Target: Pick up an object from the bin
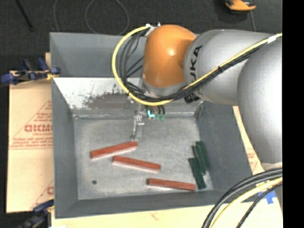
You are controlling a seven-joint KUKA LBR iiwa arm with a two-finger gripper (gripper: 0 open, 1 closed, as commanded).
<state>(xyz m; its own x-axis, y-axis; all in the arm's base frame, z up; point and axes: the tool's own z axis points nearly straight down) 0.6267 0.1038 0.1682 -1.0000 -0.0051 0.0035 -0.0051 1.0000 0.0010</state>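
1. The upper red-brown strip lay flat on the bin floor, left of centre. It was long and thin, and its right end sat a touch higher in the frame than its left.
2. Right at that right end hung the gripper, coming straight down from above. Its tip may have been touching the strip, but the view did not settle that.
3. Open or closed? Could not tell: the gripper showed as one narrow grey piece, and nothing was seen in its hold.
4. Just below and to the right lay the middle red-brown strip, near the centre of the floor. It slanted the other way and was apart from the first.
5. Further down and right, close to the front wall, lay the lower red-brown strip, almost level.
6. Over at the right of the floor, three dark green strips lay steeply, close together and seemingly touching. The lowest one's bottom end came near the right end of the lower red-brown strip.
7. A small dark speck sat alone at the lower left of the floor.
8. Above the gripper bulged the orange cover, with yellow and black cables looped at its left.
9. The grey arm ran off to the right of the frame.
10. Around it all stood the grey walls of the bin.
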